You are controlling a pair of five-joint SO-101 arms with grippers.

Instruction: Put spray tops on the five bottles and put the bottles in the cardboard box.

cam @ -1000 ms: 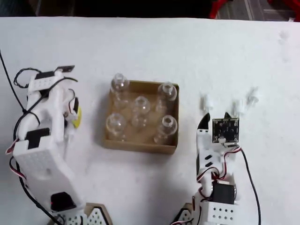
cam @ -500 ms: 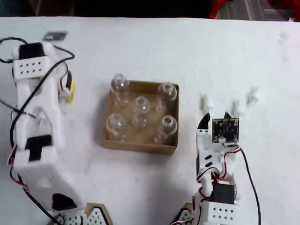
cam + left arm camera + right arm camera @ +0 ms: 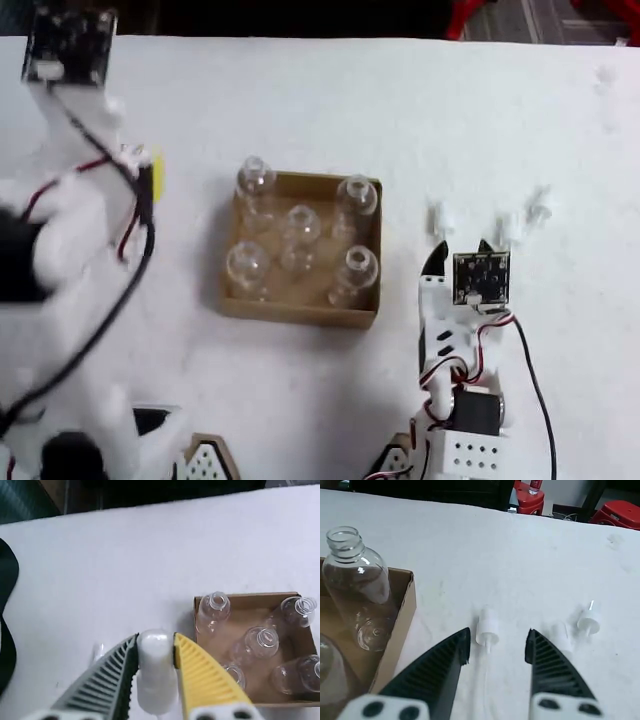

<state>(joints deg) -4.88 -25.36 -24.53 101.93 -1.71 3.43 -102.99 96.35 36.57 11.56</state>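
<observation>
Left hand (image 3: 155, 639) clamps a white spray top (image 3: 156, 677) above the counter (image 3: 100, 555), just beside the cardboard box (image 3: 250, 596), I reckon for capping. Right hand (image 3: 497, 636) sits open facing loose tops (image 3: 486, 625) on the box's other side. From above I count five uncapped bottles (image 3: 300, 225) inside the box.

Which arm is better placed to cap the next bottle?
Left. The left gripper holds a spray top near the uncapped bottles; the right gripper is open and empty, loose tops lying on the table before it.

White table (image 3: 330, 100) with cardboard box (image 3: 300, 308) and loose spray tops (image 3: 438, 218)
</observation>
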